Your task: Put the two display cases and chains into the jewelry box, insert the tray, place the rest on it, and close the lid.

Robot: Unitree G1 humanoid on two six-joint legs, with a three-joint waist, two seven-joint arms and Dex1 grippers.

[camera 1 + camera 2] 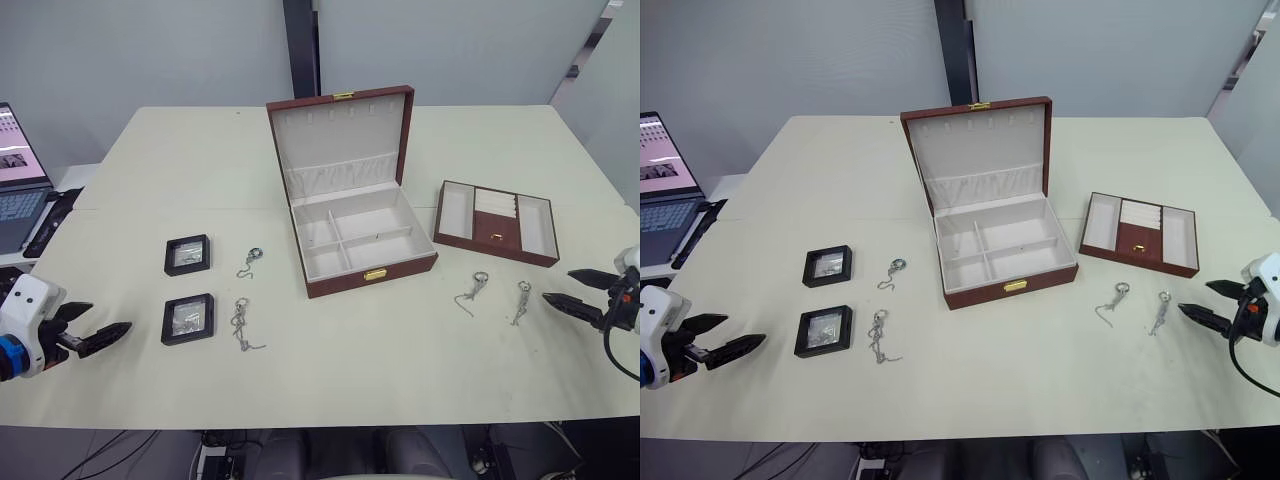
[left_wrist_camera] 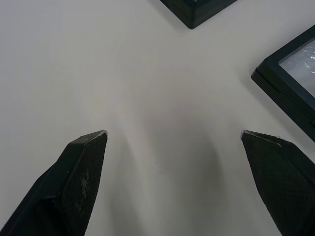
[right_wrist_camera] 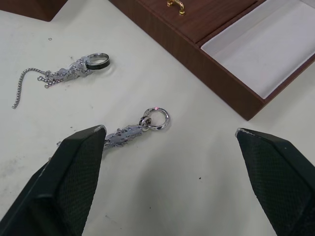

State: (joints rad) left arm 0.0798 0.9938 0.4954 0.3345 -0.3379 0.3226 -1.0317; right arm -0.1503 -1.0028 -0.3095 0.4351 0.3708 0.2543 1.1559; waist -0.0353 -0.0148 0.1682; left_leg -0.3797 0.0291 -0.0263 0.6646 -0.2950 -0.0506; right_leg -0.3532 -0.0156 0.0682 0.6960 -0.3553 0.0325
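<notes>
Nothing is packed yet, so the task looks to be at its very first step. The jewelry box (image 1: 352,225) stands at the centre of the frame on the pale surface (image 1: 400,350), its lid (image 1: 340,135) raised and its cream compartments bare. The two display cases (image 1: 188,255) (image 1: 188,318) lie at centre left, one above the other, with two chains (image 1: 251,262) (image 1: 241,327) just to their right. The tray (image 1: 497,222) sits to the right of the box, and the two ring pieces (image 1: 473,291) (image 1: 521,298) lie below it.

The left claw (image 1: 98,338) hovers spread and empty at the lower left, near the lower display case; in the left wrist view the corners of both cases show ahead of its fingers (image 2: 81,169). The right claw (image 1: 578,295) is also spread wide and empty at the right edge, just beside the nearer ring piece.

The next move probably calls for the left claw to reach in and close across the lower case's thin frame, a flat thing that may be awkward to lift.

The contents of the cases are too small to make out, and the chains' tangles are hard to read.
</notes>
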